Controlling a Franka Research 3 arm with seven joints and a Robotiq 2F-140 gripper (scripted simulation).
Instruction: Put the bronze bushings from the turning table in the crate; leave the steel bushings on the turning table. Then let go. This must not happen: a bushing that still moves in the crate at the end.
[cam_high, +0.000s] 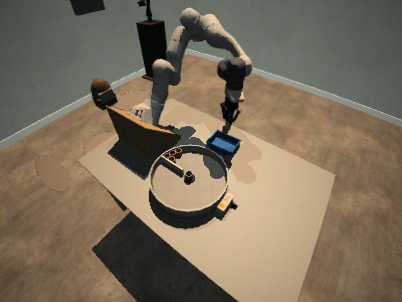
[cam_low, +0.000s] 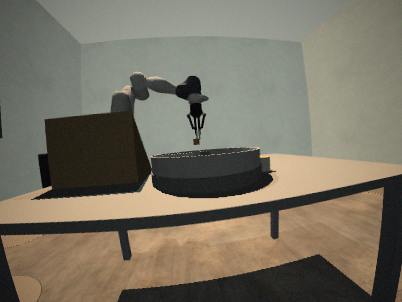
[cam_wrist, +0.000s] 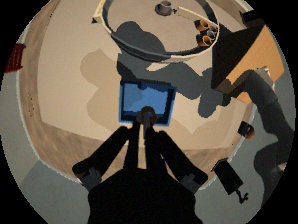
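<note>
My gripper (cam_high: 226, 129) hangs above the blue crate (cam_high: 223, 142) and is shut on a bronze bushing (cam_low: 197, 142), seen as a small brown piece under the fingertips in the exterior view. In the wrist view the fingers (cam_wrist: 147, 119) point at the blue crate (cam_wrist: 147, 102), and the bushing is visible between them. The round turning table (cam_high: 189, 180) holds bronze bushings (cam_high: 172, 155) near its far left rim. A dark hub stands near its centre, beside a low bar.
A slanted brown board (cam_high: 139, 132) stands behind the turning table on the left. A small box with an orange button (cam_high: 224, 202) sits at the turning table's front right. A dark stand (cam_high: 151, 46) is behind the arm's base.
</note>
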